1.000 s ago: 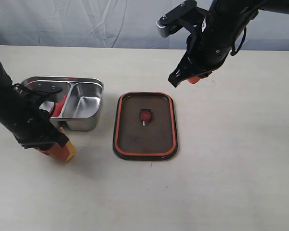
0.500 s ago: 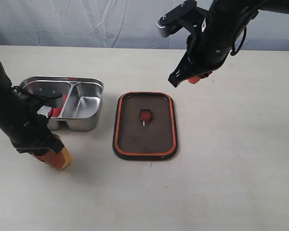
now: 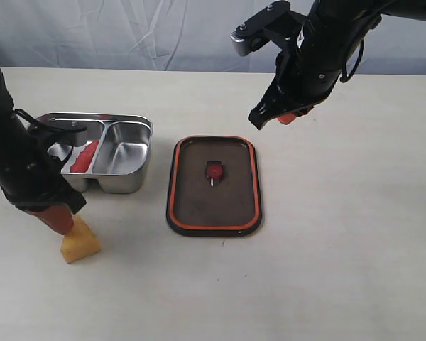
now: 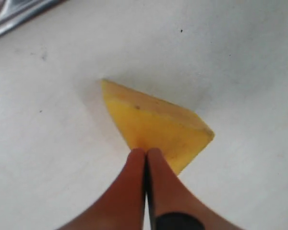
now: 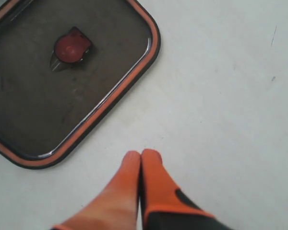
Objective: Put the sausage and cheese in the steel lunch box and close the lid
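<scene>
The yellow-orange cheese wedge lies on the table in front of the steel lunch box. My left gripper is shut with nothing between its fingers, its tips right at the cheese's near edge; whether they touch I cannot tell. The red sausage lies in the box's left compartment. The dark lid with its orange rim and red valve rests flat on the table to the right of the box. My right gripper hangs shut and empty above the table behind the lid, fingertips together.
The box's right compartment holds nothing. A corner of the box rim shows in the left wrist view. My left arm stands beside the box's left end. A pale curtain backs the table.
My left arm has pulled back to the left and risen, uncovering the cheese, which has slid a little toward the table's front. The sausage in the box shows more. The right arm has not moved.
</scene>
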Action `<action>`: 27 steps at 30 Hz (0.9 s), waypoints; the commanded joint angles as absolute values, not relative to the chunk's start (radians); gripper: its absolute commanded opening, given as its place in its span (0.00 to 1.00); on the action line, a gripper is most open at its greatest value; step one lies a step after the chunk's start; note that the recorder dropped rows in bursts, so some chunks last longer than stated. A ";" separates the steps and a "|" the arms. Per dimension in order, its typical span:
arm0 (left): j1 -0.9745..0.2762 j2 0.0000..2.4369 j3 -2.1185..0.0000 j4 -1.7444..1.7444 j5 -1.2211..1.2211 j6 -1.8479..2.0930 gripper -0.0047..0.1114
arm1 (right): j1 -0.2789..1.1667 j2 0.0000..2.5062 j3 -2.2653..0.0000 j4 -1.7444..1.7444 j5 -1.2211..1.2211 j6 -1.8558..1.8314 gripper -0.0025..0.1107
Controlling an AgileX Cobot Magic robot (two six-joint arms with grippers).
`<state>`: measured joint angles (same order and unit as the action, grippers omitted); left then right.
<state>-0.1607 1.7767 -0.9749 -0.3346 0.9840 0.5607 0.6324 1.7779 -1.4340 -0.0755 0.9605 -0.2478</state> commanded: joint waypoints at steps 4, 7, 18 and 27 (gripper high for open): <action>-0.161 1.769 -0.979 -0.350 0.989 0.548 0.04 | 0.628 1.770 -1.434 -0.087 0.964 -0.247 0.02; -0.161 1.769 -0.979 -0.355 1.013 0.554 0.10 | 0.628 1.770 -1.434 -0.087 0.966 -0.247 0.02; -0.161 1.769 -1.047 -0.324 1.038 0.234 0.43 | 0.628 1.770 -1.434 -0.087 0.968 -0.247 0.02; -0.230 1.771 -1.049 -0.269 1.035 0.081 0.43 | 0.628 1.770 -1.434 -0.087 0.955 -0.247 0.02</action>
